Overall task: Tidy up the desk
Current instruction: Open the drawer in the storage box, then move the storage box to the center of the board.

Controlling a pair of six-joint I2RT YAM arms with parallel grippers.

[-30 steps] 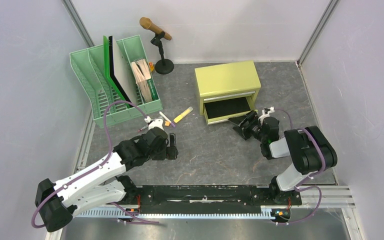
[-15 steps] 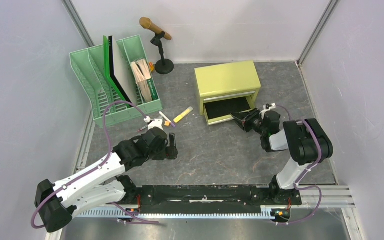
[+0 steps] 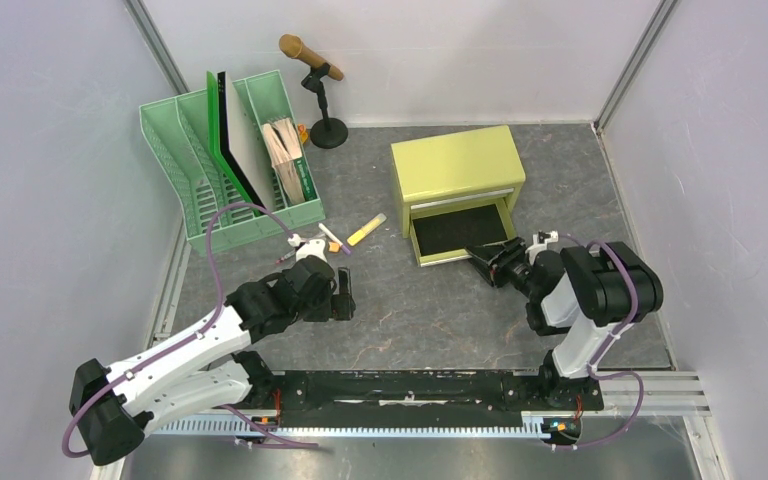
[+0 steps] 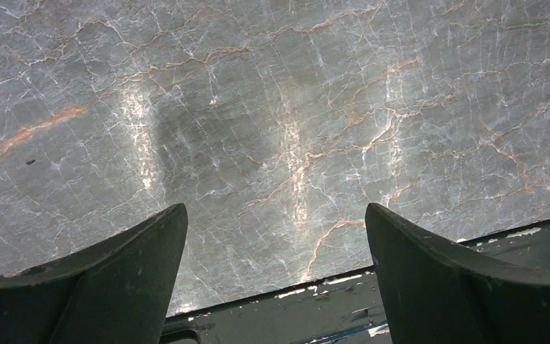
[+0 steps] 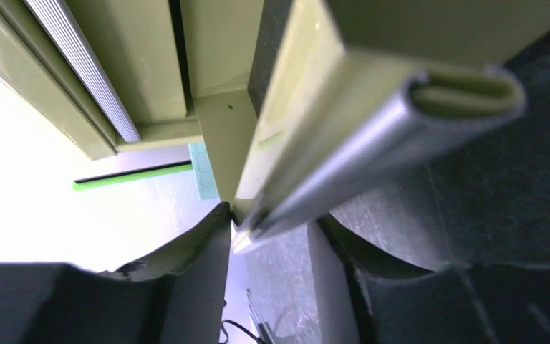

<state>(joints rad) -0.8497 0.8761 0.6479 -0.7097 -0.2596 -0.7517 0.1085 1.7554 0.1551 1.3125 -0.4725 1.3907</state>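
The desk (image 3: 430,310) is a dark grey veined tabletop between pale walls. A yellow-green two-drawer cabinet (image 3: 455,160) stands at the back right with its lower drawer (image 3: 460,232) pulled out. My right gripper (image 3: 490,263) is at the drawer's front right corner. In the right wrist view its fingers (image 5: 204,244) close on the end of the drawer's silver handle (image 5: 372,143). My left gripper (image 3: 345,297) is open and empty over the bare desk (image 4: 272,107), its fingers (image 4: 150,244) wide apart.
A green file rack (image 3: 230,160) with folders stands at the back left. A microphone on a stand (image 3: 312,60) is to the right of it. A yellow marker (image 3: 366,230) and other pens (image 3: 332,238) lie between the rack and the cabinet. The black base rail (image 4: 315,308) lies below the left gripper.
My right gripper has closed on the drawer front and then moved toward the near edge, and the lower drawer has slid further out. The left arm has not moved.
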